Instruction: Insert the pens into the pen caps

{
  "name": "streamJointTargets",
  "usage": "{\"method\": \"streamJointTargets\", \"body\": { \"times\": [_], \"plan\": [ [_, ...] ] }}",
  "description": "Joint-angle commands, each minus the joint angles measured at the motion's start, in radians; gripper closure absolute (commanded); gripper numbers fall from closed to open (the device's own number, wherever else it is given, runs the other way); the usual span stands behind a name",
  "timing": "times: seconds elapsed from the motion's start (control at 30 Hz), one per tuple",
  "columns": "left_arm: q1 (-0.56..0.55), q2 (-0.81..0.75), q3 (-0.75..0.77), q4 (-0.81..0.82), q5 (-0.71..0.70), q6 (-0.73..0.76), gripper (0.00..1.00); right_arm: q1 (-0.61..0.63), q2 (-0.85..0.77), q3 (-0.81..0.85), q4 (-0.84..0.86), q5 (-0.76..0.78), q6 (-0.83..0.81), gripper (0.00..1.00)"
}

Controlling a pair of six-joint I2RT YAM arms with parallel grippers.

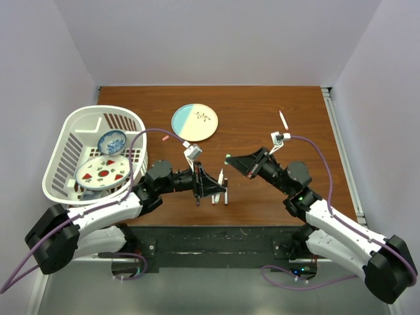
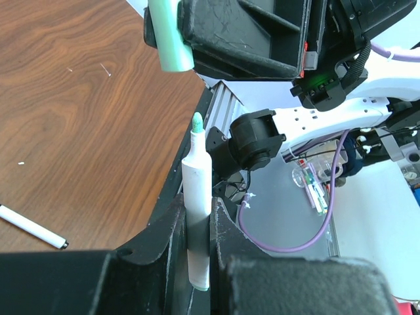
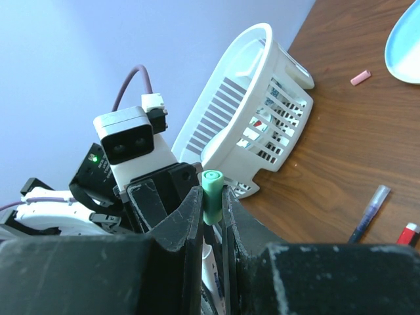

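Observation:
My left gripper (image 1: 220,186) is shut on a white pen (image 2: 196,197) with a bare green tip. It holds the pen upright between its jaws (image 1: 221,176). My right gripper (image 1: 231,159) is shut on the green pen cap (image 3: 211,195), held in the air just beyond the pen's tip. In the left wrist view the cap (image 2: 169,36) hangs a little above and left of the tip, with a small gap between them. In the right wrist view the white pen (image 3: 211,266) shows below the cap.
A white basket (image 1: 62,141) with dishes stands at the left, and a plate (image 1: 195,122) at the back. A pink cap (image 1: 165,138), a purple pen (image 3: 369,211), a red cap (image 3: 408,232), a black-tipped white pen (image 2: 33,227) and a far pen (image 1: 283,120) lie on the table.

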Motion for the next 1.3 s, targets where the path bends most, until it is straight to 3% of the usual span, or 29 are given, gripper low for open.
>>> {"method": "streamJointTargets", "body": {
  "times": [0.0,0.8,1.27],
  "plan": [
    [-0.002,0.003,0.026,0.057,0.016,0.002,1.0,0.015,-0.002,0.012,0.065,-0.011,0.003,1.0],
    [0.0,-0.023,0.036,0.011,0.002,0.029,1.0,0.101,-0.025,0.0,-0.053,-0.01,-0.132,1.0],
    [-0.002,-0.054,0.047,0.025,-0.008,0.036,1.0,0.149,-0.074,-0.093,0.017,-0.05,-0.112,1.0]
  ]
}}
